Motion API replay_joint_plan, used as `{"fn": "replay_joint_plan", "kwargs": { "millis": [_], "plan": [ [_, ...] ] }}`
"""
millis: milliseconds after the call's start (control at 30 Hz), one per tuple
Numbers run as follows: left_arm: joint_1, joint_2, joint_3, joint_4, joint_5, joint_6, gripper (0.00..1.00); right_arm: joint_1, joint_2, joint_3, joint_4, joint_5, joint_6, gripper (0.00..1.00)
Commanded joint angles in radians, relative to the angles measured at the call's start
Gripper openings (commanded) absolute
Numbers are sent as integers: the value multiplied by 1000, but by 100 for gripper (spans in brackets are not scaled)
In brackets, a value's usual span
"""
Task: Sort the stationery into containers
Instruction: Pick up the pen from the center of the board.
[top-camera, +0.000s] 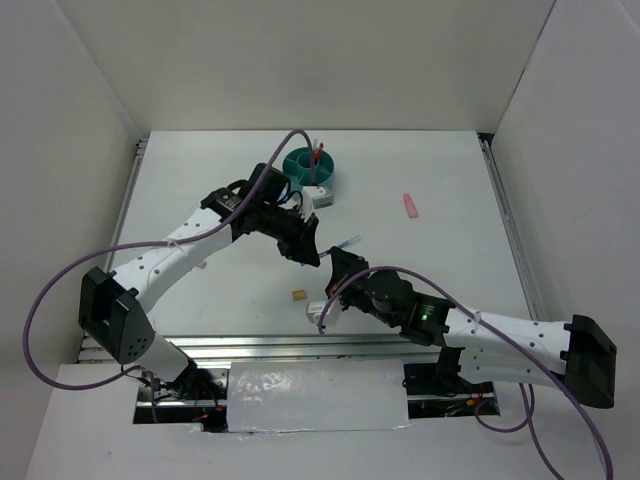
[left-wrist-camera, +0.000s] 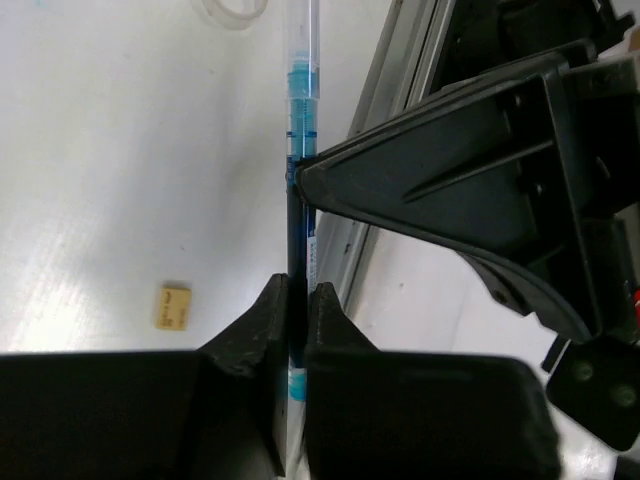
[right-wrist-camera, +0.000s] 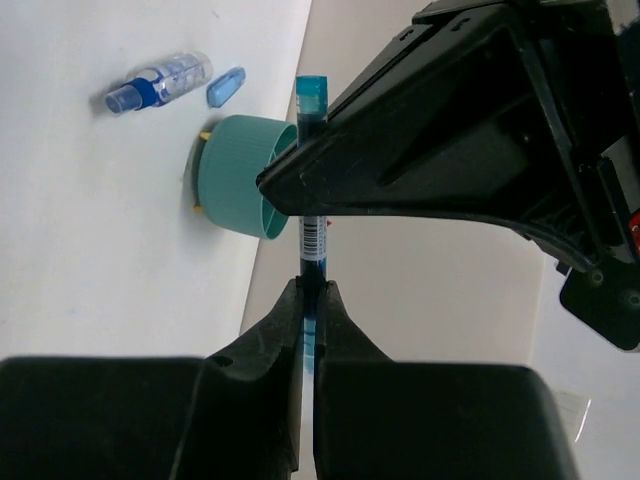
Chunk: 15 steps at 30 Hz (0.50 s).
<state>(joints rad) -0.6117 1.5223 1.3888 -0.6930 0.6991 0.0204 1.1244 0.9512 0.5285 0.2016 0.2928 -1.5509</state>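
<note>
The right gripper (right-wrist-camera: 309, 295) is clenched on the pen (right-wrist-camera: 312, 95). The left gripper (left-wrist-camera: 298, 300) pinches the same pen, which hangs above the table (top-camera: 430, 260), near the organiser (top-camera: 300, 165).

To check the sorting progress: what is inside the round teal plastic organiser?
Inside the round teal plastic organiser, a thin red pen stands upright in the central cup. The contents of the outer compartments cannot be made out; the wall covers them.

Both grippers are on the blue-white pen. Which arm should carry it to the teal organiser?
Left. The left gripper is clamped on the pen, and the organiser sits beside that arm, farther from the right gripper.
</note>
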Motion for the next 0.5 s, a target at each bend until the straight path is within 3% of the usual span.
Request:
{"fn": "replay_joint_plan", "kwargs": {
  "millis": [0,67,100,133,167,233,300,400,467],
  "plan": [
    [-5,9,21,0,17,13,4,12,-15,-2,128,20,-37,0],
    [-3,-2,10,10,5,3,0,15,-23,-13,139,22,-46,17],
    [-2,-8,10,12,5,1,0,20,-29,-19,153,23,-55,33],
    [9,-19,9,13,7,1,0,25,-44,-24,156,25,-52,61],
    [18,-27,4,29,-1,-11,0,28,-55,-28,154,26,-48,70],
    [49,-49,3,50,-4,-11,0,49,-103,-30,105,20,0,78],
    [113,-76,-22,128,-1,-94,0,69,-147,-22,-1,-4,72,78],
    [182,-184,-91,270,-16,-141,0,42,-210,89,-191,-87,379,80],
    [202,-241,-172,387,-32,-172,0,-32,-184,236,-308,-190,703,80]
  ]
}}
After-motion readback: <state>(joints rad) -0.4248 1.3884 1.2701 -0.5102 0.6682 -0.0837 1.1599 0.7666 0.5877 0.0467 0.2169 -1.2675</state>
